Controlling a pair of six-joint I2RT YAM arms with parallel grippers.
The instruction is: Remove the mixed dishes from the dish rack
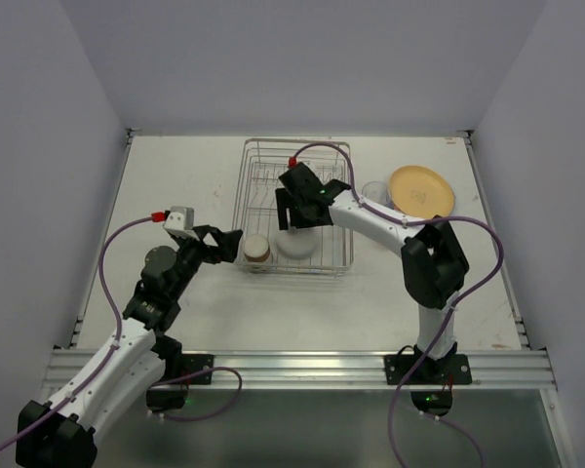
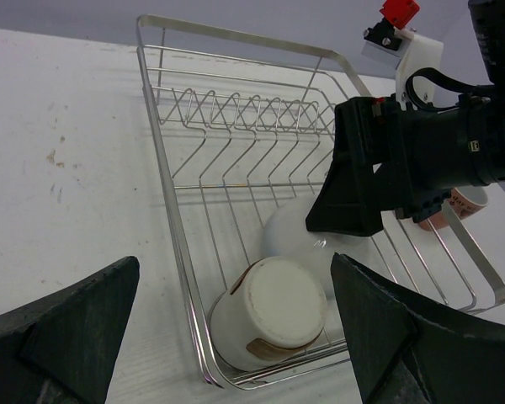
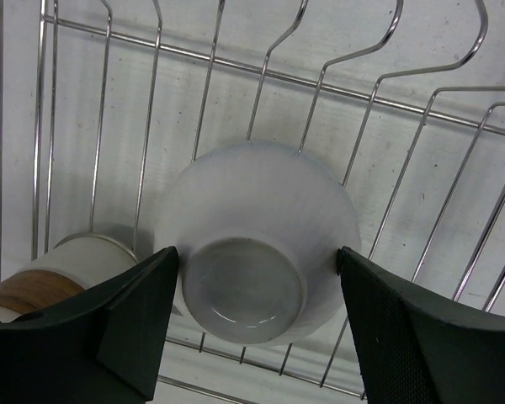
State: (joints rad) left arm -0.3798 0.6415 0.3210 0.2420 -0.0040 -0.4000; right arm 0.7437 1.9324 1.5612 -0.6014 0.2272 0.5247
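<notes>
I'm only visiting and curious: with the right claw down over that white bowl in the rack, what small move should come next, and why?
Probably close the right gripper on the white bowl before any lift. Its fingers sit on either side of the upturned bowl in the dish rack, and no firm grip shows yet.

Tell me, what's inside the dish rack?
An upside-down white bowl and a small cup with a brown band beside it. Whatever is under the bowl is hidden.

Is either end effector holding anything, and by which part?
Left end effector: nothing. Right end effector brackets the upturned white bowl at its sides; firm grip unclear.
</notes>
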